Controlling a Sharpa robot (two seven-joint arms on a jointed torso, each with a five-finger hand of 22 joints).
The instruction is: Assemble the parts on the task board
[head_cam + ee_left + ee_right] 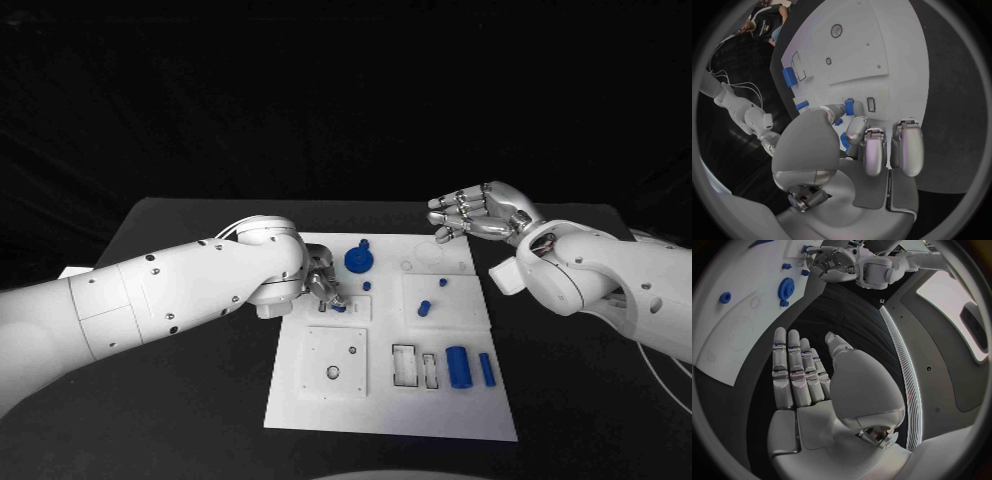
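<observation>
text: none readable | labels: none | task board: plain white, outlines only, no lettering legible

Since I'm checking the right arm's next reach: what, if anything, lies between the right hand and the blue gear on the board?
Nothing visible does. The right hand hovers open past the task board's far right corner, and only bare white plate separates it from the blue gear.
</observation>
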